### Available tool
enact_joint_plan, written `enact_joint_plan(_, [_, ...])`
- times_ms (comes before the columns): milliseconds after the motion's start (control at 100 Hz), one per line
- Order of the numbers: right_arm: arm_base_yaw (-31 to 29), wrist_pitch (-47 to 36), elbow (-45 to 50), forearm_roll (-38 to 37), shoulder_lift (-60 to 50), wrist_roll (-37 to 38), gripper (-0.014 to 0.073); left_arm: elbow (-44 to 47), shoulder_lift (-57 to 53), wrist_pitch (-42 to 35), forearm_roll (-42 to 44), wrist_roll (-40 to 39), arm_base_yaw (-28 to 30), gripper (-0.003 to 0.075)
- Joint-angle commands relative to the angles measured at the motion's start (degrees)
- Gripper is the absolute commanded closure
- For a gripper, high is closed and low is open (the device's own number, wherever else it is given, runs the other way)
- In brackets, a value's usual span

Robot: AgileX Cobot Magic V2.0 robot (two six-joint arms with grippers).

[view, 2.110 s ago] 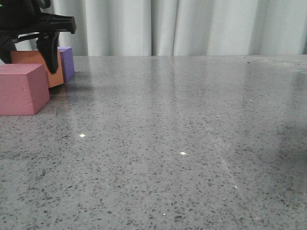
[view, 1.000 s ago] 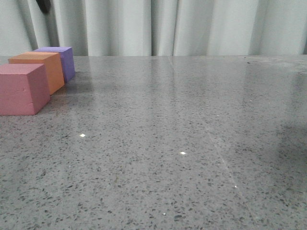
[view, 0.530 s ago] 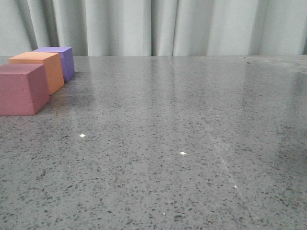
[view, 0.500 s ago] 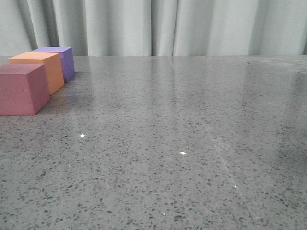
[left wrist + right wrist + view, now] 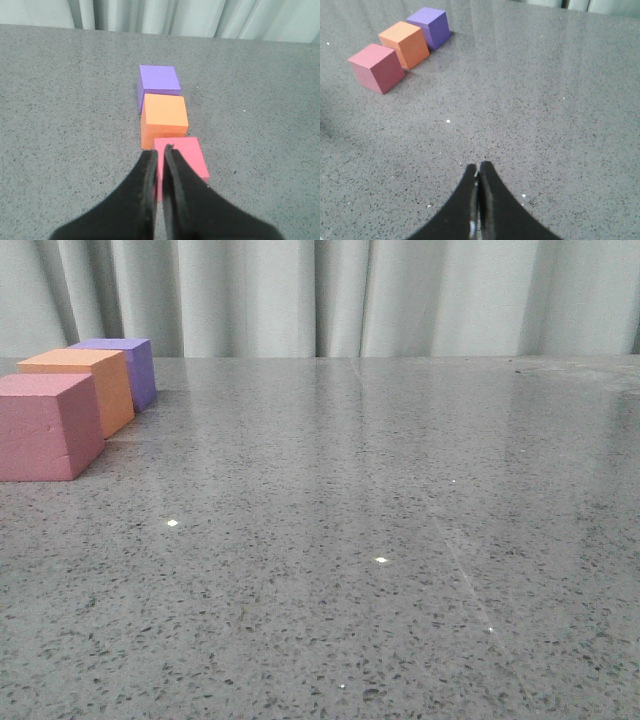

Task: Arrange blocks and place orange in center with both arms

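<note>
Three cubes stand in a row at the table's far left: the pink-red cube [image 5: 45, 426] nearest, the orange cube [image 5: 90, 386] in the middle, the purple cube [image 5: 128, 367] farthest. They touch or nearly touch. The row also shows in the left wrist view, pink-red [image 5: 186, 157], orange [image 5: 164, 118], purple [image 5: 158, 83], and in the right wrist view, pink-red [image 5: 376, 67], orange [image 5: 404, 43], purple [image 5: 430, 26]. My left gripper [image 5: 160, 151] is shut and empty, raised above the pink-red cube's near side. My right gripper [image 5: 478, 167] is shut and empty over bare table, far from the cubes. Neither arm shows in the front view.
The grey speckled table [image 5: 380, 520] stretches to the right of the cubes. A pale pleated curtain [image 5: 350, 295] hangs behind the table's far edge.
The left gripper, which stood at the orange cube, has lifted up out of the front view. The orange cube has come down onto the table; the other two cubes have not moved.
</note>
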Motion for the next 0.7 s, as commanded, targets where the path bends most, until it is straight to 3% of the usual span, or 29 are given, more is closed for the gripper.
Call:
enact_joint_plan(0, [-0.1,-6.1,0.1,-1.8,-2.1,-0.3,0.0715,1.7,-4.2,-5.5,0.5,0.9,0.0,0.0739])
enact_joint_plan(390, [-0.1,-10.8,7.1,-2.0,-11.7,-0.3,0.0715,11.8,-21.7,-5.5,-0.5,1.7,0.0,0.0739])
enact_joint_plan(690, [-0.1,-10.7,7.1,-2.0,-11.6,-0.3,0.0715,12.1,-23.1,-5.4,-0.6,1.7,0.0,0.0739])
